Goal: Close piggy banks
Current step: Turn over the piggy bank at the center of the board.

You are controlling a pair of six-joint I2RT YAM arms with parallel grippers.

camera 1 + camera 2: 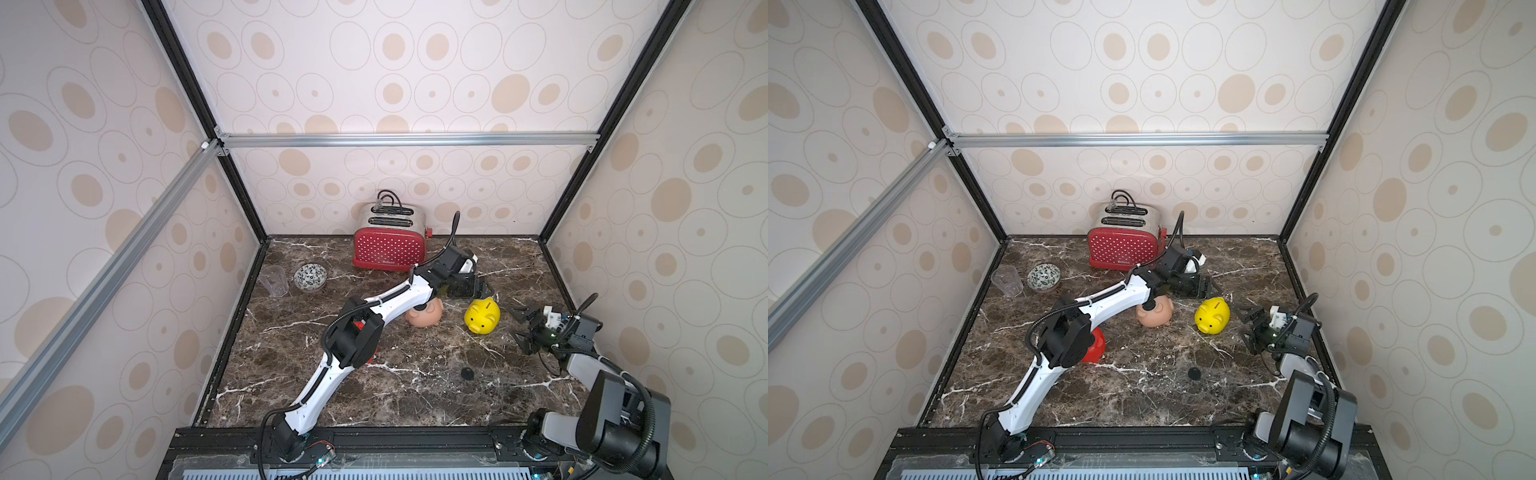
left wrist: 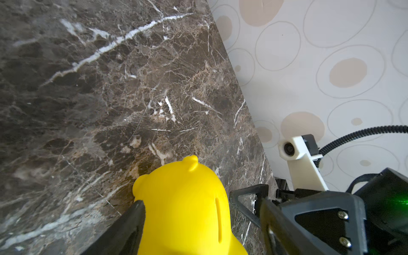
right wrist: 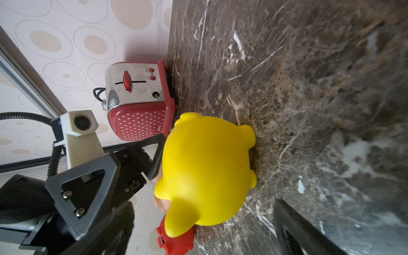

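Observation:
The yellow piggy bank (image 1: pixel 482 316) stands upright at the middle right of the marble table, coin slot up. My left gripper (image 1: pixel 482 289) reaches over its back. In the left wrist view the jaws straddle the yellow pig (image 2: pixel 187 205): one finger (image 2: pixel 134 218) touches its side, the other stands off with a gap. My right gripper (image 1: pixel 518 328) waits open just right of this pig, nothing between its fingers. The peach-pink pig (image 1: pixel 427 316) lies partly under the left arm. The red pig (image 1: pixel 1095 350) is mostly hidden behind the left elbow.
A red polka-dot toaster (image 1: pixel 388 246) stands at the back wall. A patterned bowl (image 1: pixel 310 277) and a clear cup (image 1: pixel 274 281) sit at the back left. A small black round disc (image 1: pixel 467 373) lies on the table in front of the yellow pig.

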